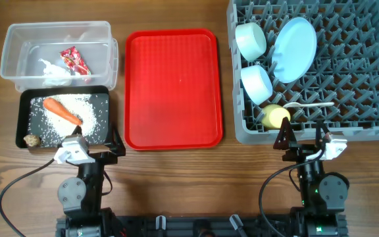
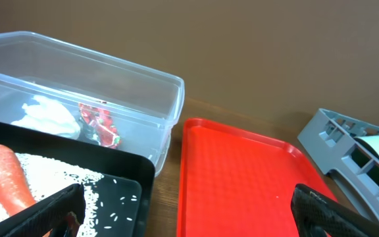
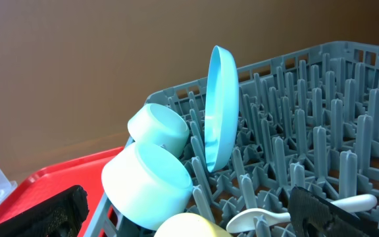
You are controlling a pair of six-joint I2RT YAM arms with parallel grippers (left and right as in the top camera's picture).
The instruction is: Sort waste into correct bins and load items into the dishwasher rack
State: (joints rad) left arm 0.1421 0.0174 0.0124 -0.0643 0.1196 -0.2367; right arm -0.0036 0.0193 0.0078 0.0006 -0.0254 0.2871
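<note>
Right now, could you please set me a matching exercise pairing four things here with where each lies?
Things:
1 carrot
2 wrapper
3 plate
4 red tray

Places:
A in the rack
B between tub and rack
C in the tub
D on rice in the black tray

Pairs: 1-D, 2-C, 3-A, 4-B

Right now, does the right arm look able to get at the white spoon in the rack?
Probably yes: the white spoon lies uncovered near the front edge of the rack, just ahead of the open right claw. The yellow cup close beside it may crowd the grasp.
</note>
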